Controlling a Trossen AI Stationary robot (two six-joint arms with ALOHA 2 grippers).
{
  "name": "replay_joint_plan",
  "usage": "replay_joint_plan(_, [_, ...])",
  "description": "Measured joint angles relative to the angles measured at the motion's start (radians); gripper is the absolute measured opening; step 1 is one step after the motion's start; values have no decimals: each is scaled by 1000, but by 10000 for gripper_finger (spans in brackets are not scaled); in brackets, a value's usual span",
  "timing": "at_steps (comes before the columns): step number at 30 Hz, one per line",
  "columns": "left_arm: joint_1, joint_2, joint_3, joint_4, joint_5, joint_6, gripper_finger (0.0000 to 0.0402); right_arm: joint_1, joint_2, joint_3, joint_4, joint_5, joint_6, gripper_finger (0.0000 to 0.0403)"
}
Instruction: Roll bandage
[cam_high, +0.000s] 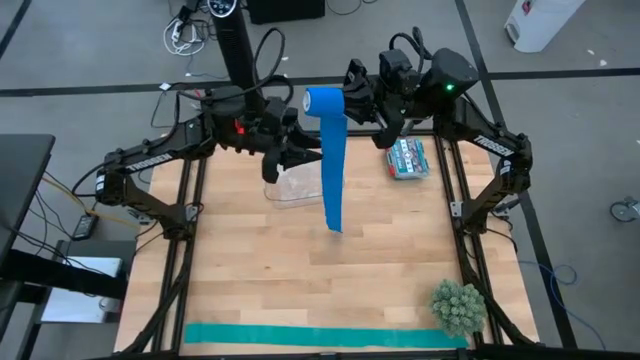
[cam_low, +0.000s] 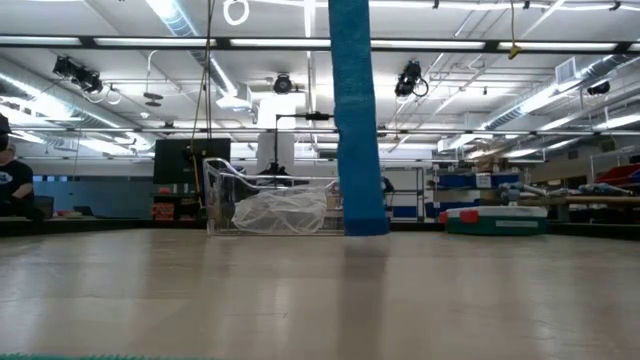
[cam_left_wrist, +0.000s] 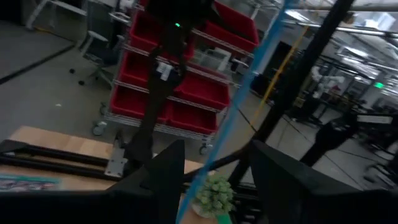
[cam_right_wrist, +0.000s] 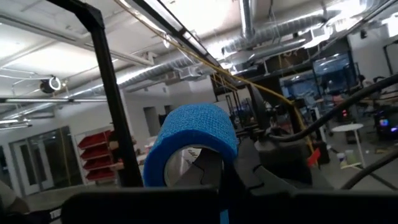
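We hold the bandage (cam_high: 332, 150) roll high above the table (cam_high: 260, 260) with our right gripper (cam_high: 352, 92) clamped on it, tail hanging down so it winds freely, while our left gripper (cam_high: 290, 148) waits open beside the strip.

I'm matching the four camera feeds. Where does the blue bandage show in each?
High: bandage hangs top centre, roll uppermost.
Low: vertical strip, centre.
Left wrist: thin slanted edge between the fingers.
Right wrist: roll, centre.
Shared landmark: clear plastic container beside the strip.
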Motion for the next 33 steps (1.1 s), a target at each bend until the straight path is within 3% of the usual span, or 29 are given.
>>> replay_joint_plan(7, [-13,0,0,11,46,-8,188,0,0,0,-2,76,-48,0])
replay_joint_plan(12, [-19,0,0,23,-12,-22,176,0,0,0,-2,94,-54,0])
replay_joint_plan(16, [-19,0,-1,19,-94,-24,124,5,0,0,-3,94,-53,0])
replay_joint_plan(21, [-19,3,-1,6,-153,-29,19,8,0,0,-16,93,-55,0])
replay_joint_plan(27, [-22,4,-1,-6,-23,-129,5,-21,-18,0,-59,86,-104,0])
replay_joint_plan(33, [-50,-19,-1,-22,60,-210,3,-96,-79,0,-251,102,-173,0])
